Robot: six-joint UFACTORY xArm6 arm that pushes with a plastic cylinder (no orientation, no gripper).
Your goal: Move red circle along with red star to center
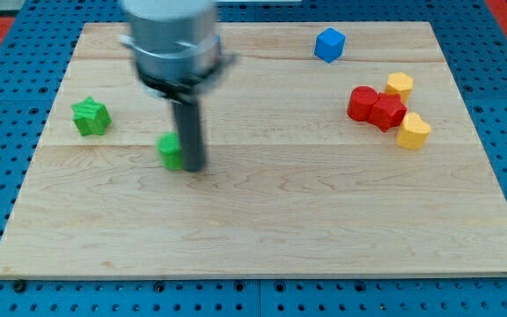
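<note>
The red circle [362, 103] and the red star [388, 112] sit touching each other at the view's right of the wooden board [262, 220]. My tip [194, 167] is far to their left, near the board's left-middle, right beside a small green block [171, 151], which it partly hides. The arm's grey body [172, 35] hangs above it at the view's top.
A yellow hexagon-like block [400, 84] lies just above the red star and a yellow block [414, 131] just below it. A blue cube [329, 44] sits near the top edge. A green star [91, 116] lies at the left.
</note>
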